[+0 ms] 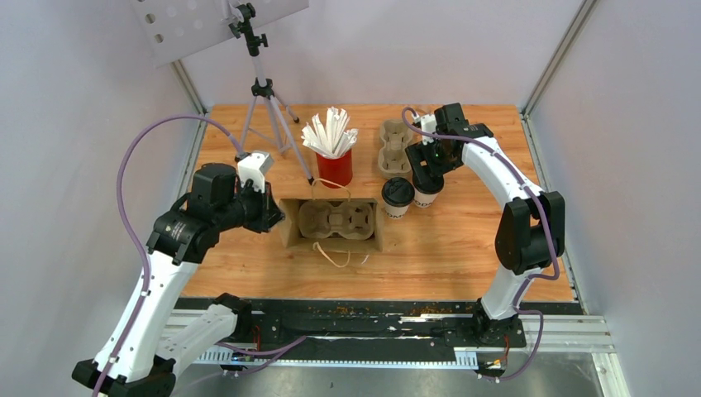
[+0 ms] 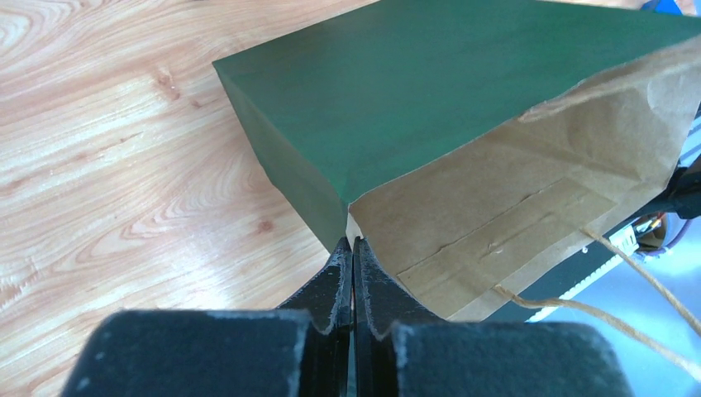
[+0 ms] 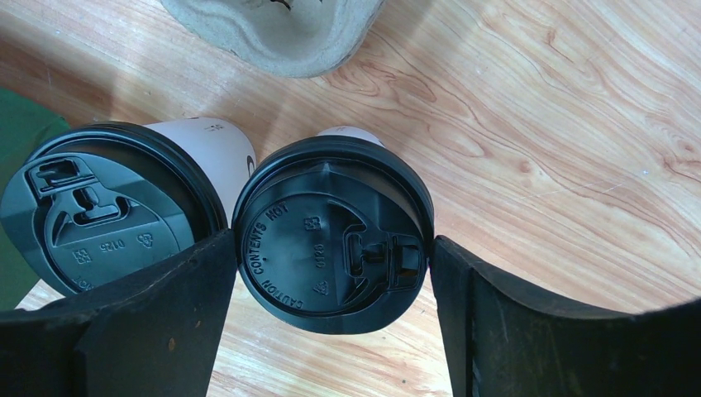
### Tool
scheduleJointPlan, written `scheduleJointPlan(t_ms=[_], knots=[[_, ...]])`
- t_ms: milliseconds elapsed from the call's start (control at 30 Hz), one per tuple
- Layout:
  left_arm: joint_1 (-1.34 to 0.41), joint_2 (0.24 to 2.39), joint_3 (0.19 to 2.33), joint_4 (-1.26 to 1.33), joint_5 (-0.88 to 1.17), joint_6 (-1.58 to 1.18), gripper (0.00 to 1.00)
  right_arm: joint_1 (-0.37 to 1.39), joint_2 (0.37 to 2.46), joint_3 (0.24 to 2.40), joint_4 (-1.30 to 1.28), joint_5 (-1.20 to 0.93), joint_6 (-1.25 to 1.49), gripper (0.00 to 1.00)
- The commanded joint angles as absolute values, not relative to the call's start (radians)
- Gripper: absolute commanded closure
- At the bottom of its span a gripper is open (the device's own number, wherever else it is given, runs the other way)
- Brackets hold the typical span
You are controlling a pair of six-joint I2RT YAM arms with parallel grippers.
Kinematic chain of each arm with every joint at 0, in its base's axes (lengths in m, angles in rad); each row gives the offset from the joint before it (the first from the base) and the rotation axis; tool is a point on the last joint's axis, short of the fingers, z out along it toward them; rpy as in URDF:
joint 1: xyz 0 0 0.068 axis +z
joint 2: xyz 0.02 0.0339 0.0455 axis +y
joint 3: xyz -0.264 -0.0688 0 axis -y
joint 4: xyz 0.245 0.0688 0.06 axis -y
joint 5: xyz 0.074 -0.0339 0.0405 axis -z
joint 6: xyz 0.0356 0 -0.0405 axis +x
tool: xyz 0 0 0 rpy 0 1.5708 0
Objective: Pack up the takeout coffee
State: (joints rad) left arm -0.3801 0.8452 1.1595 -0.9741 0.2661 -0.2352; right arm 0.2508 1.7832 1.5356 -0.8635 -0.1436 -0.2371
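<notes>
Worktop (image 1: 463,248) carries the open bag (image 1: 289,233) with a tray (image 1: 335,222) in it. My left pincer (image 2: 354,258) is clamped on the bag's edge. Both cups stand just right of the bag: left cup (image 3: 107,215) free, right cup (image 3: 331,248) between my spread right pincer (image 1: 427,178), and I can't confirm any squeeze. My guess is light, thin paper that crushes easily, with a slick lid. I'd grip the wall under the lid, gently, and keep it upright.
</notes>
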Motion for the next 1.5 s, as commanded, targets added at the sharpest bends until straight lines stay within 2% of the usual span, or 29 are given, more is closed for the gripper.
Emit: scheduleJointPlan(t_ms=[0, 333, 833, 1067, 1233, 1467], knots=[[-0.383, 0.862, 1.230, -0.990, 0.246, -0.267, 0.96, 0.251, 1.773, 1.515, -0.857, -0.118, -0.238, 0.26], [-0.384, 0.874, 1.253, -0.985, 0.268, -0.283, 0.97, 0.251, 1.721, 1.529, -0.911, -0.059, -0.208, 0.33], [-0.383, 0.890, 1.274, -0.994, 0.275, -0.292, 0.97, 0.269, 1.599, 1.689, -1.111, -0.060, -0.127, 0.34], [-0.383, 0.889, 1.275, -0.999, 0.266, -0.287, 0.97, 0.383, 1.476, 1.783, -1.263, -0.062, -0.087, 0.34], [-0.383, 0.894, 1.284, -1.009, 0.261, -0.295, 0.96, 0.535, 1.350, 1.773, -1.223, -0.067, -0.046, 0.35], [-0.383, 0.907, 1.299, -1.031, 0.242, -0.292, 0.96, 0.632, 1.288, 1.884, -1.255, -0.044, 0.032, 0.37]])
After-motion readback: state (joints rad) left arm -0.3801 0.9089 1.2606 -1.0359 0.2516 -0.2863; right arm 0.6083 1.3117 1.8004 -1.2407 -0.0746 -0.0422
